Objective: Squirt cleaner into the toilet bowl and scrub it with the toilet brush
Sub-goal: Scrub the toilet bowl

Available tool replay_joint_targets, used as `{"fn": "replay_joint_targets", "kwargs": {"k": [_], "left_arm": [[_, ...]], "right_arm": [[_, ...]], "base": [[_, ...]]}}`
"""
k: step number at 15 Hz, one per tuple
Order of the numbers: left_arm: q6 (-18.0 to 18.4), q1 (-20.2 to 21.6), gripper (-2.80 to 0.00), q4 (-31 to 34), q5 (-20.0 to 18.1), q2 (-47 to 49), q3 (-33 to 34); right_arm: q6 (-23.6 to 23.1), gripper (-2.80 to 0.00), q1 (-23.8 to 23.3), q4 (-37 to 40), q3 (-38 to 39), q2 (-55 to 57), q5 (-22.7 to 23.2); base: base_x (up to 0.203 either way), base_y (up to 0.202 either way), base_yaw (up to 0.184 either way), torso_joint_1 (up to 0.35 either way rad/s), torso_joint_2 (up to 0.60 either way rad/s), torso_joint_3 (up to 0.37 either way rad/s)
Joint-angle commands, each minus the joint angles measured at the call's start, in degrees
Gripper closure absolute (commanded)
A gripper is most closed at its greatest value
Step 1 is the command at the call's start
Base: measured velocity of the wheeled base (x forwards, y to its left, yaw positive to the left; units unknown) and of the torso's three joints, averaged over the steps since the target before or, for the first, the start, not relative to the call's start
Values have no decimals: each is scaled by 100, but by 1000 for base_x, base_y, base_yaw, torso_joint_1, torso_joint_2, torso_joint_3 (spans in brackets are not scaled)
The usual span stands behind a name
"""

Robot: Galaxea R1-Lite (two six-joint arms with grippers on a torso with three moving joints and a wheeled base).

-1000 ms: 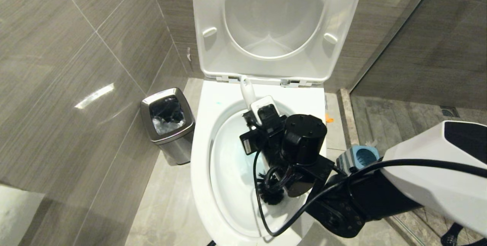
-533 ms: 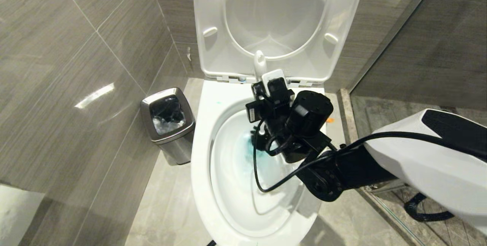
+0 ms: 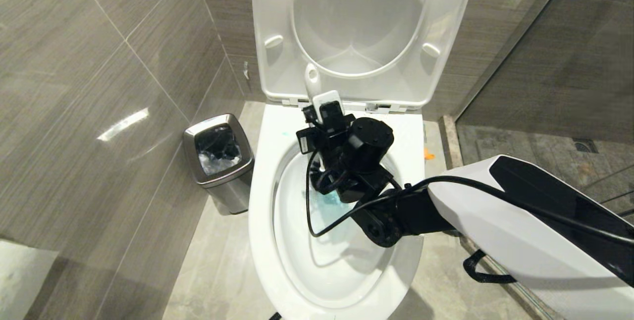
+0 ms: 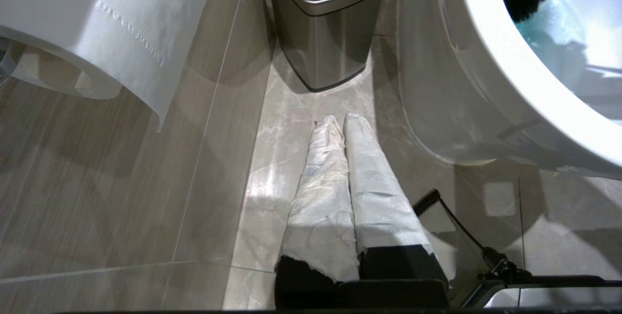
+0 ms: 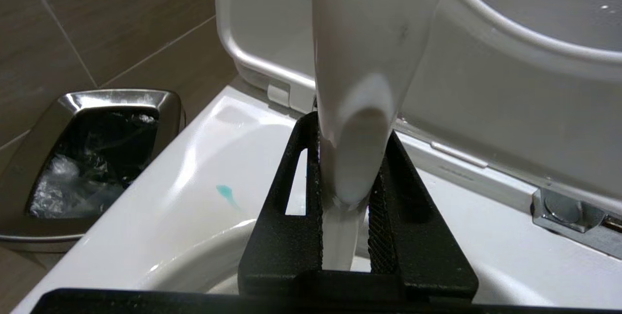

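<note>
- You are scrubbing now: your right gripper (image 5: 344, 192) is over the back of the toilet bowl (image 3: 260, 196), in the middle of the head view.
- Its jaws are squeezing the white handle of the toilet brush (image 5: 362, 85) tight. The handle is poking up toward the raised seat and lid (image 3: 277, 75).
- The black bristle head is showing in the upper right of the left wrist view, down in the bowl beside the blue cleaner (image 4: 544, 29).
- A small teal spot (image 5: 224, 192) is sitting on the rim, left of the jaws in the right wrist view.
- To scrub well, I think you should be keeping the grip firm, pressing the bristles on the wall and sweeping all round, through the blue patch.
- Be watching the handle top: it is close to the seat and could bump it.
- Your left gripper (image 4: 342, 124) is hanging down by the floor with its jaws closed on nothing, near the steel bin (image 4: 325, 27).
- A second ago the brush head was at the front of the bowl; now your arm is working farther back and to the left.
</note>
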Motion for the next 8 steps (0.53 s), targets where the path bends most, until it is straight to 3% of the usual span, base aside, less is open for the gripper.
{"fn": "replay_joint_targets", "kwargs": {"k": [1, 3, 8], "left_arm": [[-2, 2, 0, 0, 3, -3, 1], [-2, 2, 0, 0, 3, -3, -5], [-2, 2, 0, 0, 3, -3, 0]], "right_arm": [[-18, 0, -9, -60, -6, 48, -29], [-50, 0, -72, -69, 156, -139, -52], [-125, 0, -110, -160, 1792, -1217, -59]], "base": [[0, 0, 0, 0, 0, 0], [0, 0, 0, 0, 0, 0], [0, 0, 0, 0, 0, 0]]}}
